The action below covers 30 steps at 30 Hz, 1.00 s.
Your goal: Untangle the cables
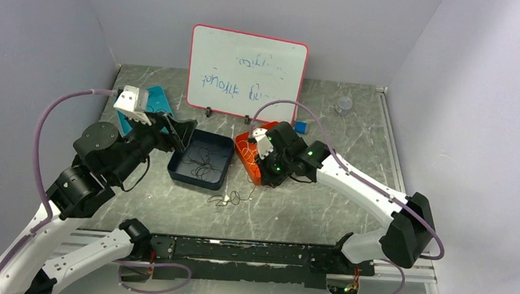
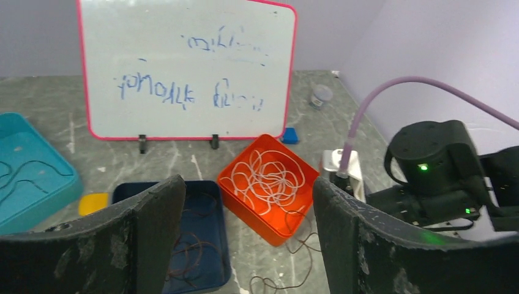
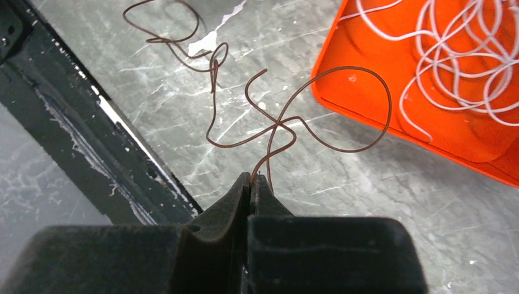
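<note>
A thin brown cable (image 3: 278, 125) lies in loops on the grey table (image 1: 308, 212), just in front of the orange tray (image 3: 465, 141). My right gripper (image 3: 253, 179) is shut on one end of it. White cables (image 2: 269, 180) fill the orange tray (image 2: 269, 229). More brown cables (image 2: 190, 251) lie in the dark blue tray (image 1: 199, 179). A black cable (image 2: 24, 168) rests in the teal tray (image 2: 37, 202). My left gripper (image 2: 248, 184) hangs open over the dark blue tray's far edge, with nothing between its fingers.
A whiteboard (image 1: 247, 70) with a pink frame stands at the back. Near it are a small blue block (image 1: 301, 128) and a small clear jar (image 1: 344, 105). A yellow item (image 2: 93, 202) sits between the teal and blue trays. A black rail (image 1: 250, 251) runs along the near edge.
</note>
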### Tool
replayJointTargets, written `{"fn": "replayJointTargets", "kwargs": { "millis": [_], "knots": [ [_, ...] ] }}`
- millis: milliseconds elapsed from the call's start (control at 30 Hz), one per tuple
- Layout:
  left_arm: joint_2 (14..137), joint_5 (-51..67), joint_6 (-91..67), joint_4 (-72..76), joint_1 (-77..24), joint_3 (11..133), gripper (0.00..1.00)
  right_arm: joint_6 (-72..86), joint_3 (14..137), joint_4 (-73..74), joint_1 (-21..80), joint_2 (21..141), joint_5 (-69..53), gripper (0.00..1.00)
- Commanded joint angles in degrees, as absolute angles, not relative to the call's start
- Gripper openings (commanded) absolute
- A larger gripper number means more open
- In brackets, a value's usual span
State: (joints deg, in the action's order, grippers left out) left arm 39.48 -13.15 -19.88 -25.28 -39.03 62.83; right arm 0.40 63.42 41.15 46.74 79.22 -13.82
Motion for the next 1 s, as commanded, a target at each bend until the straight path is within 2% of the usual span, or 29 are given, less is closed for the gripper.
{"fn": "replayJointTargets", "kwargs": {
  "millis": [0,200,333,467,500,533,600,667,833,867,967],
  "knots": [
    [39.4,-19.7,-17.3,-25.8,-38.8,62.8,0.8,1.6,65.4,40.2,46.8,77.4,-8.3,0.0],
    [38.3,-22.3,-17.5,-26.4,-38.7,62.9,0.8,4.9,71.0,32.3,46.8,73.0,-13.6,0.0],
    [37.4,-19.8,-16.2,-25.4,-38.7,62.7,0.81,7.0,75.9,24.9,46.8,71.8,-19.1,0.0],
    [36.9,-17.3,-15.4,-24.5,-38.7,62.4,0.7,7.8,80.7,19.7,46.8,72.3,-19.9,0.0],
    [37.0,-16.7,-15.2,-24.6,-38.7,62.5,0.64,8.0,81.7,18.7,46.8,72.7,-19.4,0.0],
    [36.9,-16.1,-14.9,-24.6,-38.7,62.6,0.54,8.2,82.5,17.5,46.8,73.1,-18.7,0.0],
    [36.9,-15.2,-14.6,-24.4,-38.8,62.7,0.27,8.8,83.7,14.9,46.8,74.0,-17.5,0.0],
    [36.8,-14.6,-14.4,-24.4,-38.8,62.8,0.08,9.2,84.9,12.7,46.8,75.5,-17.1,0.0],
    [36.2,-14.6,-13.9,-24.7,-38.8,63.0,0.08,10.5,91.0,9.5,46.8,80.5,-19.5,0.0],
    [36.2,-14.7,-13.9,-25.1,-38.7,63.1,0.15,10.6,92.2,9.0,46.8,81.5,-20.0,0.0],
    [36.0,-15.2,-14.3,-25.7,-38.7,63.3,0.48,10.9,95.3,7.9,46.8,84.2,-21.4,0.0]
  ]
}}
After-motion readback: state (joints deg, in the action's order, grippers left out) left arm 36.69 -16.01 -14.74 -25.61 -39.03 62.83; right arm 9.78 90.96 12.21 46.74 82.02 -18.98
